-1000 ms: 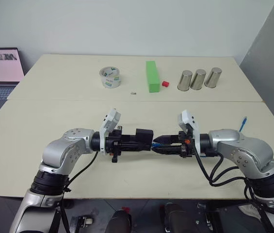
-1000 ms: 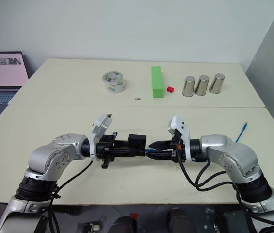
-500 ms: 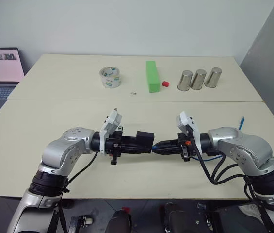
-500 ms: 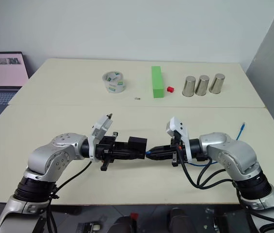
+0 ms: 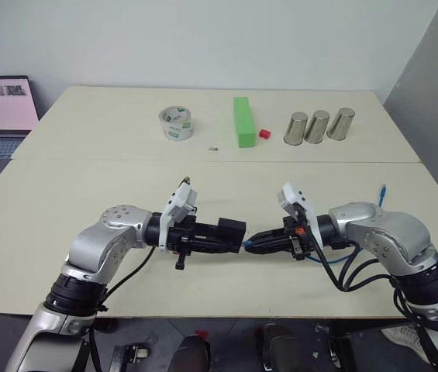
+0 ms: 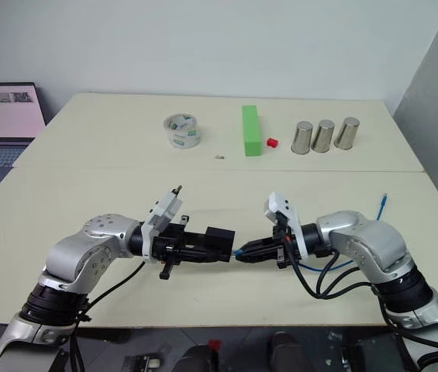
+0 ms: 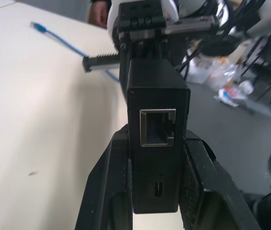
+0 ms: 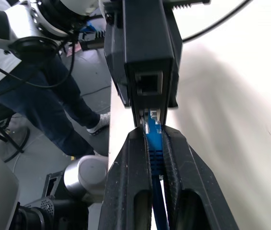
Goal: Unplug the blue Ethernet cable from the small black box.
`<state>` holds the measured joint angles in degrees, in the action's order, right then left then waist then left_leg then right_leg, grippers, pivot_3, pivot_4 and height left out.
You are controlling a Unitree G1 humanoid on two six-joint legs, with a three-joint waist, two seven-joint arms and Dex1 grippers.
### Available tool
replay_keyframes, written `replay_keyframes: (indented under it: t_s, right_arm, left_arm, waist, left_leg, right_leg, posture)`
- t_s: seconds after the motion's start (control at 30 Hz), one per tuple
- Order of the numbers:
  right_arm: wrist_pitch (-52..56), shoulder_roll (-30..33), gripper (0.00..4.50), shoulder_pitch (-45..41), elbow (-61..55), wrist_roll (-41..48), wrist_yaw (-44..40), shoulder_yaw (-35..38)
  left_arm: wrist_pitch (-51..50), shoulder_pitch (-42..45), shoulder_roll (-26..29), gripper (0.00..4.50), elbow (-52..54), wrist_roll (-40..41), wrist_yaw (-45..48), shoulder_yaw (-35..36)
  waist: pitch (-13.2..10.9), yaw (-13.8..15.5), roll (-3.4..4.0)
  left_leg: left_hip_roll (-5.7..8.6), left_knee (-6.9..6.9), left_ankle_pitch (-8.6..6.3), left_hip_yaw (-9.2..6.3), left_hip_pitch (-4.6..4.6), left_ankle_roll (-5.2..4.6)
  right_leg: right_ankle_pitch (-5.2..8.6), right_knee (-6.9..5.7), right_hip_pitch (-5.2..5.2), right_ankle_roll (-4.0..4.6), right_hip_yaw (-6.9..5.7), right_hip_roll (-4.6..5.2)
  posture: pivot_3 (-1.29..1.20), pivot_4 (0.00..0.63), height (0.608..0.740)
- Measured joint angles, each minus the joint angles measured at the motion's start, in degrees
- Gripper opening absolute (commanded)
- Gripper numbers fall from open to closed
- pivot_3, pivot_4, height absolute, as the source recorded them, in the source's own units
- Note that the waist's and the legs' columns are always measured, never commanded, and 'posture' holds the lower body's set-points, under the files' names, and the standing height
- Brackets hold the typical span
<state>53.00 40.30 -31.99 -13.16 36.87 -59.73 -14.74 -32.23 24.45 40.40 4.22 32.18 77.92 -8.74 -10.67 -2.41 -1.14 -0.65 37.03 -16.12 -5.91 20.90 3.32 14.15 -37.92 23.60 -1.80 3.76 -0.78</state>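
While both arms reach toward each other low over the near edge of a cream table [image 5: 63,194], the left gripper [image 5: 220,234] is clamped on the small black box [image 5: 232,231], whose long axis runs level, left to right, with its port end facing the other arm. In the left wrist view the box [image 7: 158,120] stands between the two black fingers [image 7: 200,182], its square socket empty.

Facing it, the right gripper [image 5: 259,242] is closed tight on the blue Ethernet cable [image 8: 153,143] just behind the plug. That clear-blue plug points straight at the box [image 8: 147,57], sitting just short of the socket, free of it. From the fingers the cord trails back under the right arm; its far end [image 5: 382,191] lies on the table near the right edge, plug pointing away from the robot.

Farther back are a roll of clear tape [image 5: 176,124], a green block [image 5: 242,122] lying flat, a small red cube [image 5: 264,133] and three metal cups [image 5: 319,126]. Printing on the tape is too small to read. A laptop [image 5: 0,112] is cut off at the left edge.
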Motion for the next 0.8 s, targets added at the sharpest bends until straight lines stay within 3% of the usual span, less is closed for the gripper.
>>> replay_keyframes:
  t_s: [0.3, 0.63, 0.7, 0.8]
  right_arm:
    - [-2.6, -0.7, 0.03, 1.0, 1.5, -2.6, 1.2, 1.5]
    - [-29.7, -12.8, 0.02, -7.8, 34.4, -25.2, 25.7, 5.1]
    - [-32.6, -14.8, 0.72, -8.2, 40.0, -27.3, 28.5, 5.3]
    - [-35.9, -16.9, 1.34, -8.4, 45.2, -29.0, 30.0, 6.3]
  left_arm:
    - [0.5, -0.6, 0.6, 0.78, -1.8, -1.0, 0.0, 0.3]
    - [2.9, -2.4, -3.9, 0.78, -3.0, -3.1, -10.5, 4.7]
    - [3.1, -2.9, -4.9, 0.78, -2.7, -3.4, -12.0, 4.6]
    - [4.0, -4.5, -6.0, 0.78, -2.1, -4.2, -14.0, 4.6]
  waist:
    - [0.0, -0.1, -0.01]
    - [0.0, -0.6, -0.01]
    - [0.0, -0.7, -0.01]
    - [0.0, -0.7, 0.00]
  left_leg:
    - [-0.02, 0.00, 0.00, 0.00, 0.02, 0.00]
    - [-0.02, -0.04, 0.00, 0.10, 0.05, 0.00]
    - [-0.02, -0.05, 0.00, 0.14, 0.07, 0.00]
    - [-0.01, -0.06, 0.00, 0.24, 0.09, 0.00]
  right_leg:
    - [0.00, -0.01, 0.03, 0.00, 0.00, -0.01]
    - [-0.19, -0.06, 0.12, 0.28, 0.11, 0.00]
    - [-0.20, -0.07, 0.15, 0.30, 0.15, 0.01]
    - [-0.20, -0.08, 0.20, 0.30, 0.23, 0.04]
  posture:
    - [0.00, 0.150, 0.740]
    - [0.00, 0.150, 0.740]
    - [0.00, 0.150, 0.740]
    - [0.00, 0.150, 0.740]
